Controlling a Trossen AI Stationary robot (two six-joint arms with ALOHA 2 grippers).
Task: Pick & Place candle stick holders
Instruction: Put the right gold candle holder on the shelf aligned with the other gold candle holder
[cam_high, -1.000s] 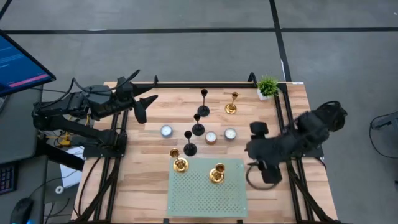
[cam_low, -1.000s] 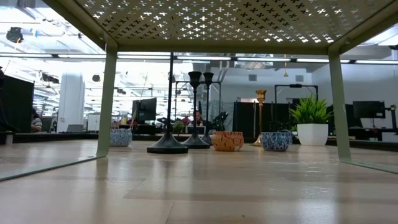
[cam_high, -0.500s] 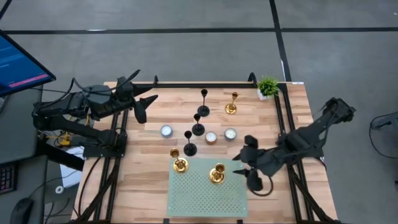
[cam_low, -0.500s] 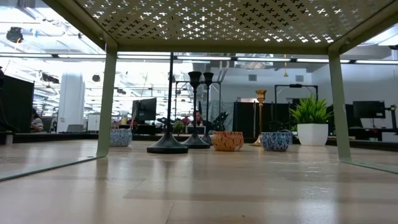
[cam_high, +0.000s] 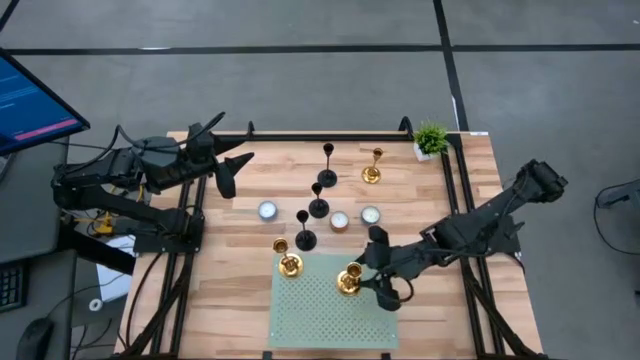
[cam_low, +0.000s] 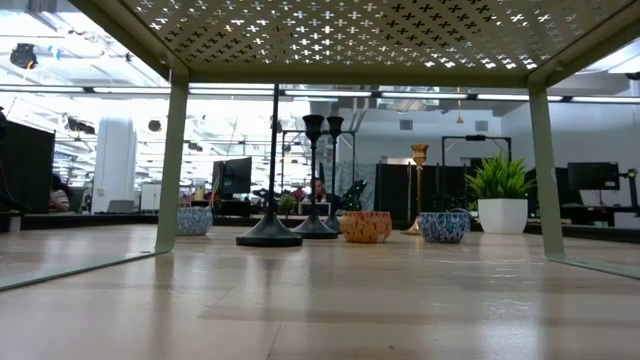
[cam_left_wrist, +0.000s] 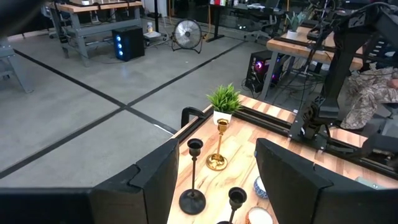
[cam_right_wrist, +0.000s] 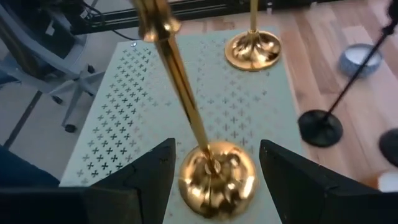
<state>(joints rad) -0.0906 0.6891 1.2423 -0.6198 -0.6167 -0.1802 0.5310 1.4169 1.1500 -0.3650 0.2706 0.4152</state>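
right wrist view shows right gripper (cam_right_wrist: 214, 168) with fingers spread either side of a gold candle stick holder (cam_right_wrist: 216, 177), upright on the pale green perforated shelf (cam_right_wrist: 124, 124), pads not touching it. high view has left gripper (cam_high: 232, 168) parked at table's left edge, fingers apart, empty; second gold holder (cam_high: 289, 264) on shelf, three black holders (cam_high: 317, 206) and third gold holder (cam_high: 371, 173) on the wooden table (cam_high: 240, 290).

Three gold candle stick holders (cam_high: 349, 280), three black ones (cam_high: 327, 177), three small bowls (cam_high: 267, 211), one potted plant (cam_high: 431, 139).
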